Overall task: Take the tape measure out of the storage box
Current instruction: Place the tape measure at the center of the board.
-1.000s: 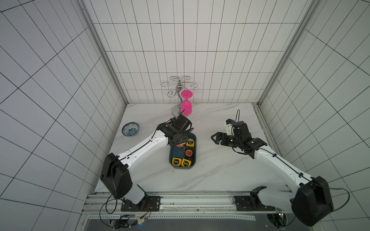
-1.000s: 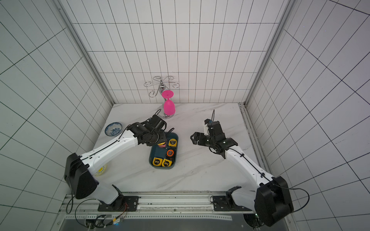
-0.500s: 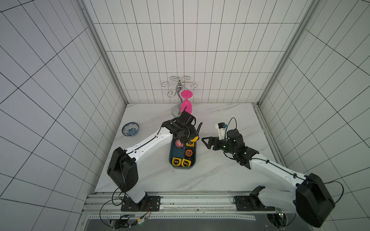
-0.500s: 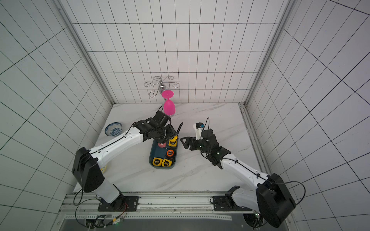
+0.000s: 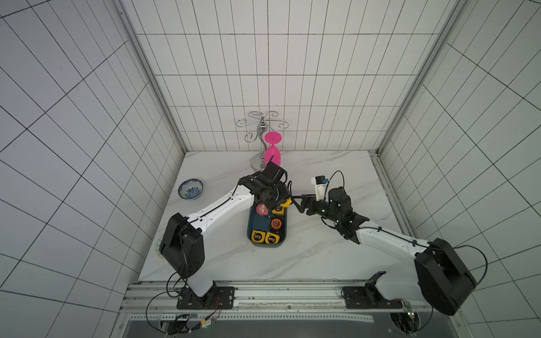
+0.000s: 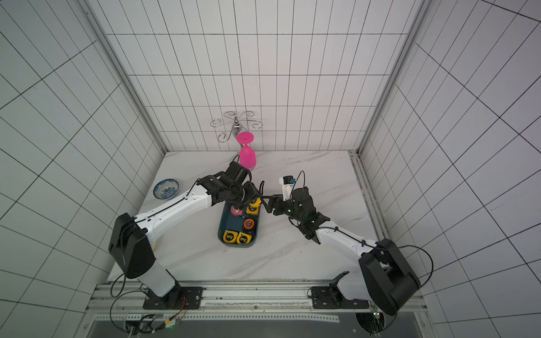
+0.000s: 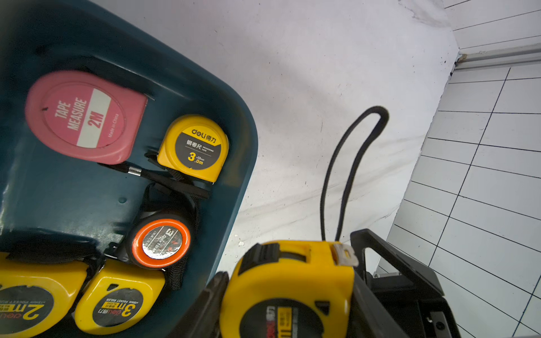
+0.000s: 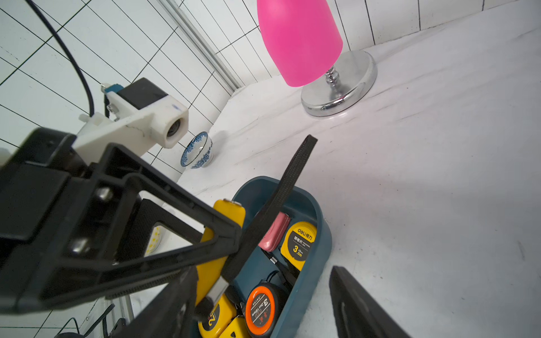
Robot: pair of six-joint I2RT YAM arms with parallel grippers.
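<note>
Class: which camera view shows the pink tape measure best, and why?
The left wrist view: the pink tape measure lies face up, whole, its label readable. Both top views show only a small pink patch; the right wrist view shows just its edge behind a black strap.

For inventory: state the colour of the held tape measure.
Tape measure: yellow, black trim; best in left wrist view.

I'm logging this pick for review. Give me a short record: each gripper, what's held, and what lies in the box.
left gripper: shut on yellow tape measure
held item position: raised, at the storage box rim
right gripper: open, close beside the held item
in box: pink tape measure, four others
</note>
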